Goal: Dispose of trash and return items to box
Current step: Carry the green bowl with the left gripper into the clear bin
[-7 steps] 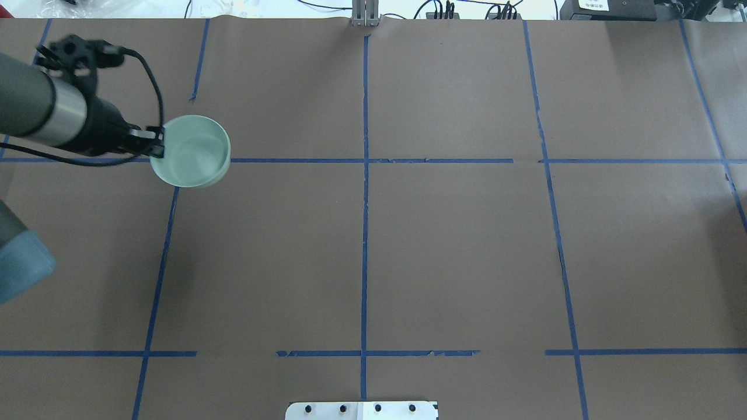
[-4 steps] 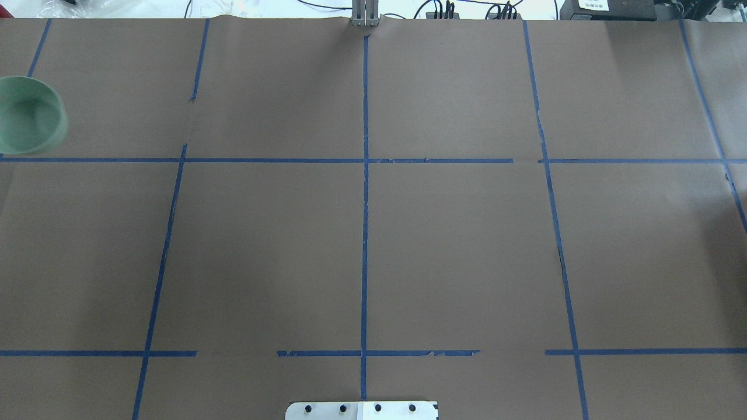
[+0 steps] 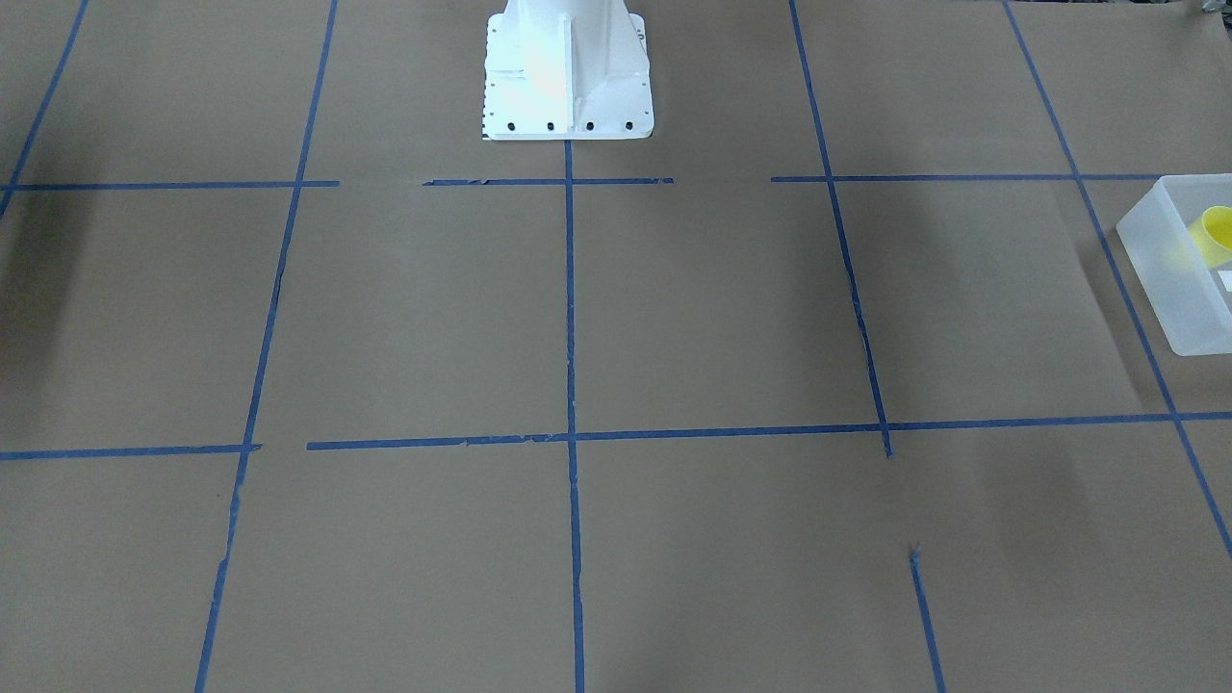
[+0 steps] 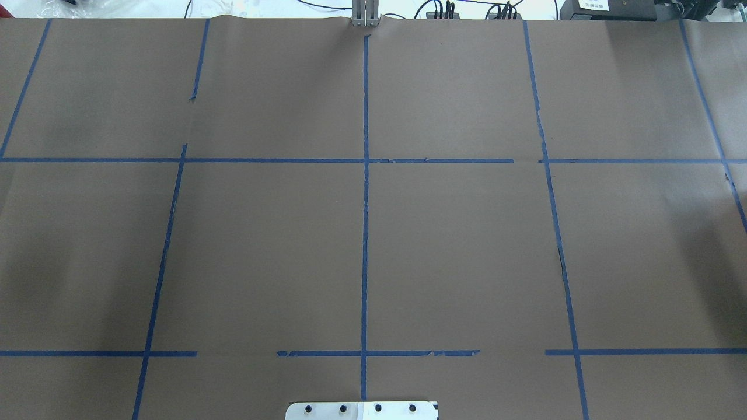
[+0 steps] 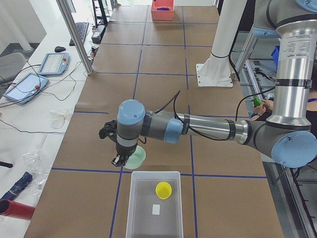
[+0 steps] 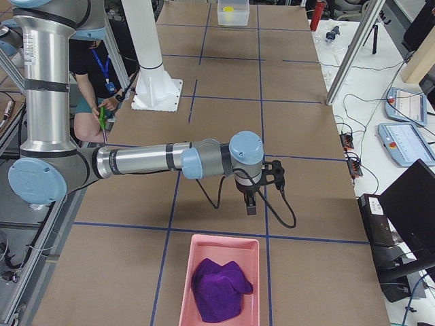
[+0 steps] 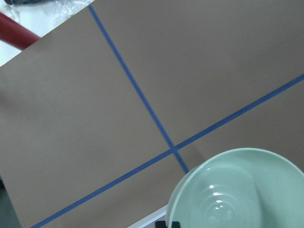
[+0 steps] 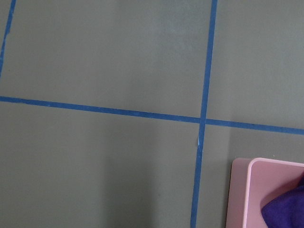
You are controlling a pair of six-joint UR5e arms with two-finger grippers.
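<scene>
My left gripper is shut on the rim of the pale mint-green bowl and holds it above the table, by the box's far end in the left view. The bowl fills the lower right of the left wrist view, with a dark fingertip at its rim. The yellow cup lies inside the frosted box, which also shows at the right edge of the front view. My right gripper hangs above the table beside the pink tray; I cannot tell if it is open.
The pink tray holds a purple cloth. A red cylinder lies off the table's edge near the box. The white robot base stands mid-table. Tablets and cables lie on the side bench.
In the overhead view my left arm carried the bowl leftwards and out of the picture; that view now holds only the table.
</scene>
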